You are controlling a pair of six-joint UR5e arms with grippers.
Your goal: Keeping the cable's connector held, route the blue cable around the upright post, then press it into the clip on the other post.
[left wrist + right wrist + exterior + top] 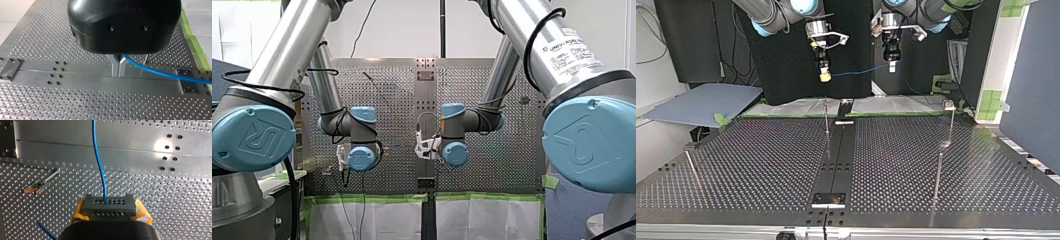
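My right gripper [109,208] is clamped on the grey connector [109,204], a small block with two rows of holes, with a yellow pad [79,210] pressed against each of its sides. The blue cable [98,162] leaves one of the connector's upper holes and runs straight ahead of the gripper over the perforated tabletop [175,202]. A second, short stretch of blue cable shows beside the gripper's body. On the tabletop, off to one side of the gripper, stands a small metal fixture with orange parts [37,188]. In the left wrist view, my left gripper [119,71] has its metal fingers [115,65] drawn narrow on the blue cable, which comes out between them and trails off sideways above the tabletop's plain centre strip. In the top view both grippers hang high above the tabletop's far edge, well apart. My right gripper is at that view's left and my left at its right, and the blue cable is slung between them in a shallow line. Below them a thin upright post [826,117] stands near the centre strip. The other post [949,127], with a clip [949,104] at its head, stands further to that view's right. The cable touches neither post.
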